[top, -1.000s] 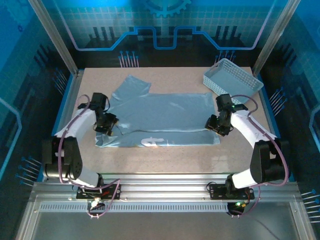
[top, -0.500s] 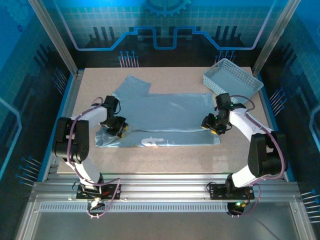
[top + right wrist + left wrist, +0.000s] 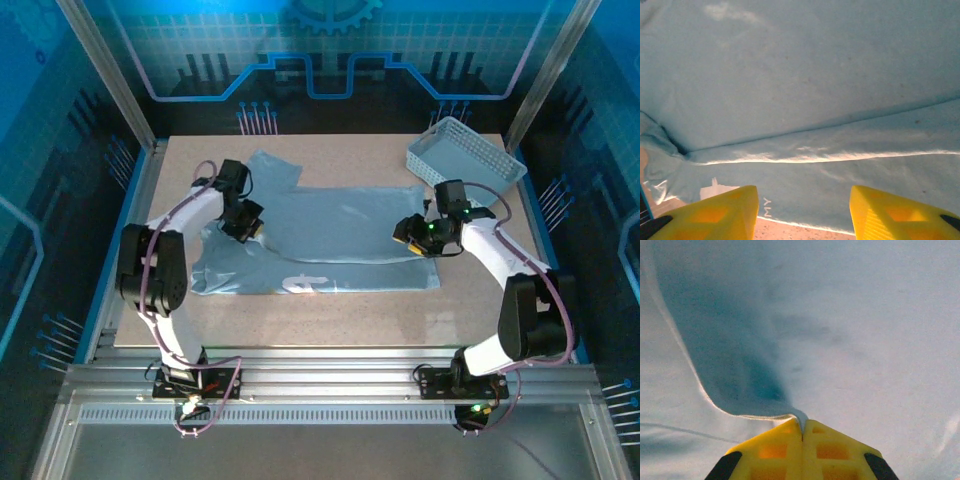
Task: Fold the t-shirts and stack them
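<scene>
Starting at the left: the left gripper [image 3: 248, 224] sits over the t-shirt [image 3: 340, 225] at its 9 o'clock end. In the left wrist view, the yellow fingers [image 3: 775, 450] are pressed tight together with a thin hemmed edge of the cloth pinched between them. From that pinch a soft fold rises and curls away toward 11 o'clock, shadowed on its inner face.

The shirt lies flat on the speckled beige table [image 3: 330, 312], roughly at its middle. Its long axis runs 9 to 3 o'clock, and one short sleeve [image 3: 268, 168] juts toward 11 o'clock. It's pale grey-blue, limp and matte. A straight crease runs parallel to the near edge, and white lettering [image 3: 305, 283] shows on the near strip at 6 o'clock.

Over to the right: the right gripper [image 3: 408, 234] hovers above the shirt's 3 o'clock end. In its wrist view the blocky yellow fingers [image 3: 715, 212] stand well apart with nothing between them, and cloth, crease and a bit of white print lie below.

At 1 o'clock, a pale blue lattice basket [image 3: 466, 153] rests tilted at the table's far corner, apart from the shirt.
</scene>
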